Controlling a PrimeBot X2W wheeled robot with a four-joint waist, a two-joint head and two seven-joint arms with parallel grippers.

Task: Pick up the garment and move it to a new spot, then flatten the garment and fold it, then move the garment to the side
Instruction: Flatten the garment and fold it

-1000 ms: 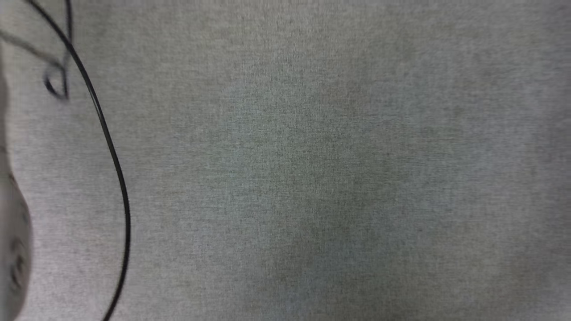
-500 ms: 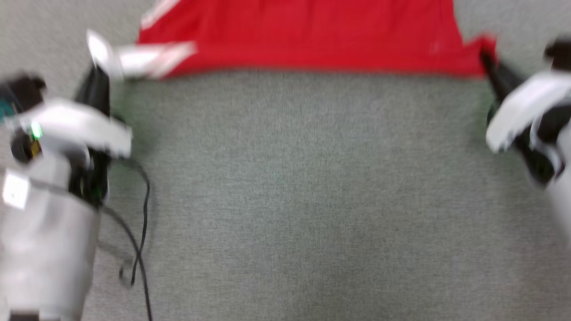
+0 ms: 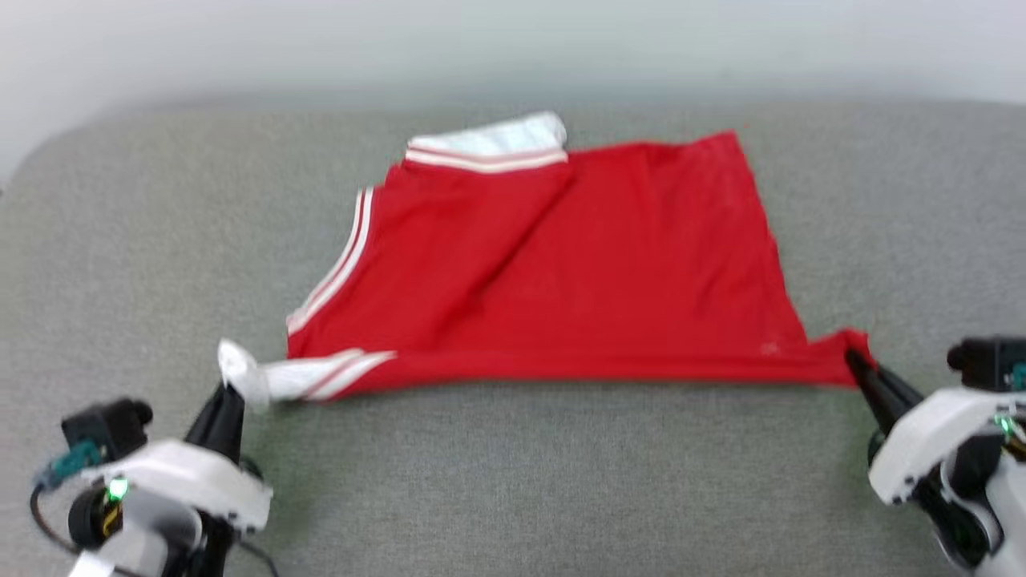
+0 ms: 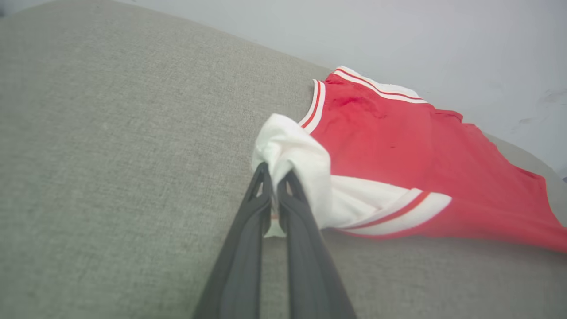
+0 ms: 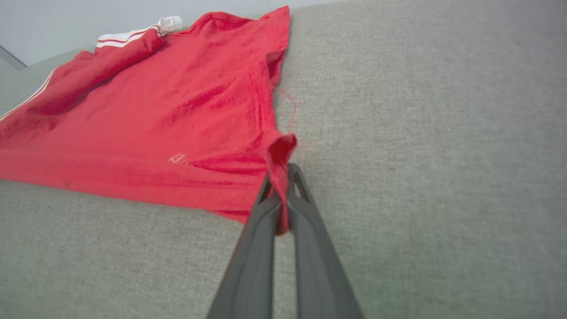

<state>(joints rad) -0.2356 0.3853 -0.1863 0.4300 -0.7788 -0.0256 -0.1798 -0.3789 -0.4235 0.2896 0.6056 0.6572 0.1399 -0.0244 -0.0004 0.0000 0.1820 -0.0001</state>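
The red jersey (image 3: 561, 272) lies spread on the grey cushion (image 3: 521, 481). The left gripper (image 3: 228, 393) pinches its white corner; the right gripper (image 3: 856, 362) pinches its red corner.

Support: in front of me, a broad flat pad covered in grey woven cloth (image 3: 513, 489), with a rounded far corner on my left.
Lying on it: one thin, bright red jersey with white sleeves and red-and-white striped trim (image 3: 577, 272), spread across the middle of the pad.
Lay of the jersey: mostly flat on the cloth, with soft diagonal creases. Its near edge runs straight across before me.
Near corners: white on my left and red on my right, both bunched and drawn outward.
Far edge: a white striped flap.
Around it: grey cloth on every side.
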